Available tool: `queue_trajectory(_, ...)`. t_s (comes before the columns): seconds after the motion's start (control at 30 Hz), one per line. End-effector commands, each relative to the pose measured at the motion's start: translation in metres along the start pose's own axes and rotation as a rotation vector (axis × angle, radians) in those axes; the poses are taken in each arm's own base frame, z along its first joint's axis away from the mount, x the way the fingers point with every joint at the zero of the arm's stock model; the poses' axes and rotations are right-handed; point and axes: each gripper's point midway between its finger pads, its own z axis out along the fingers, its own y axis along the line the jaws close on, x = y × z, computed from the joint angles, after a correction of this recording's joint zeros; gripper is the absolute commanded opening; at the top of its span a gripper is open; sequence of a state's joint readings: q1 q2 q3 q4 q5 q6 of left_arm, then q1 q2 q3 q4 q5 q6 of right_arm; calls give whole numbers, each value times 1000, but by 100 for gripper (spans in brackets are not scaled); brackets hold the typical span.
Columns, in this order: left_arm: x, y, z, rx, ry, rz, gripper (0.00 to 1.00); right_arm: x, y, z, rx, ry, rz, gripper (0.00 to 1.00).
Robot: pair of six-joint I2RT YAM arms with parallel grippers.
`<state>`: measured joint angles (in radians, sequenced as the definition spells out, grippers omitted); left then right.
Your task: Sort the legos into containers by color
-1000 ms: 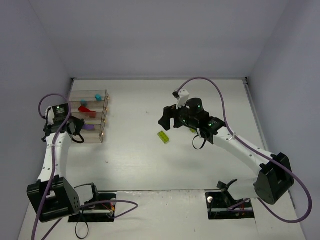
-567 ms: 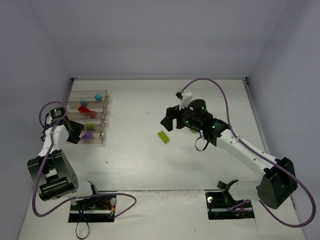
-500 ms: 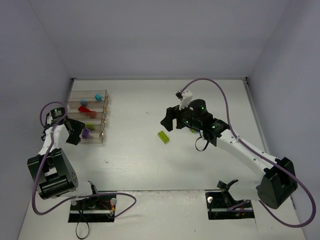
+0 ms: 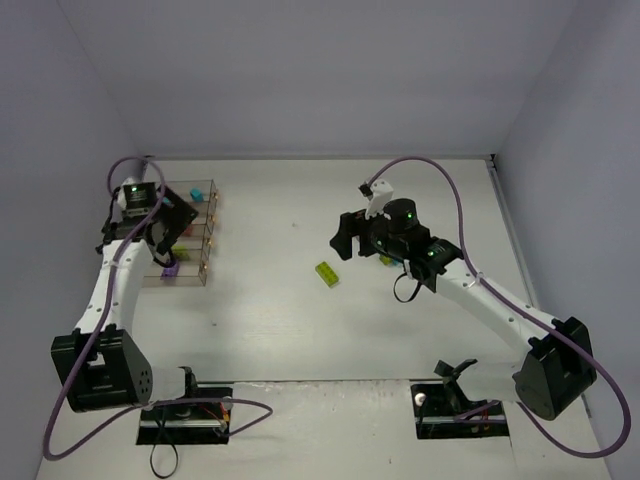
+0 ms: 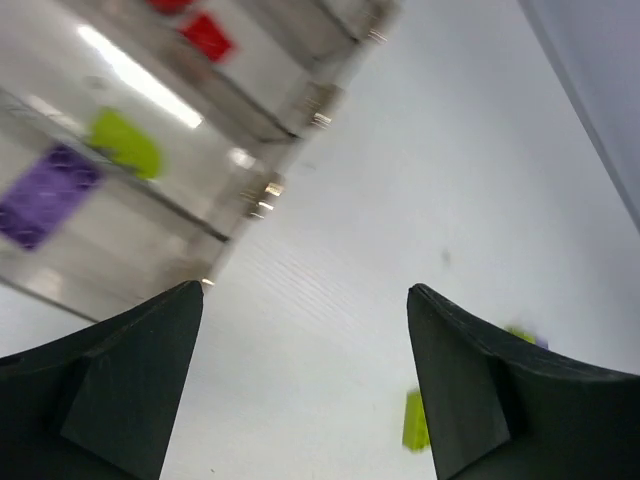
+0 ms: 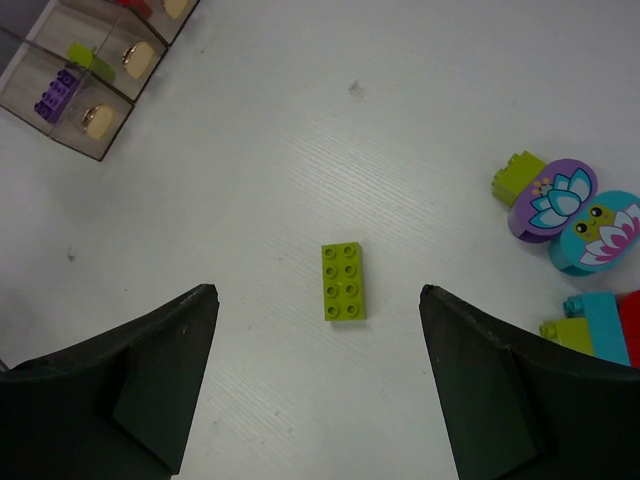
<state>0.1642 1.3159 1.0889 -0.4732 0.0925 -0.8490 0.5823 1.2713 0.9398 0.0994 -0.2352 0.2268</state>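
The white worktop carries one row of four clear containers, joined side by side at its left. The left hand hangs above that row, released, with its fingers spread wide and nothing between them. The right hand is near the middle of the worktop, also released and empty. It hovers at a tilt, behind and to the side of a lone lime brick, which lies flat with its studs up.

The step in hand looks like the pick of that brick. The long sides of the brick face the two fingers, so the next move calls for a reach across to it and a close across its narrow width. The brick then needs carrying to the bin that holds lime.

Sorted so far:
- Nearest bin: one purple brick.
- Next bin: one lime piece.
- Third bin: at least one red brick.
- Farthest bin: two cyan bricks.

Unsorted, apart from the lone brick, is a loose cluster with two lime pieces, two cyan, one purple and a sliver of red at the frame edge.
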Motion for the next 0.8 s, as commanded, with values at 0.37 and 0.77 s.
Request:
queue_trajectory(0.37, 231, -137, -29, 151, 319, 404, 85, -7, -104, -49, 545, -110, 222, 78)
queue_trajectory(0.77, 322, -151, 2, 0, 482, 435, 84, 15, -122, -81, 602, -140, 338, 78)
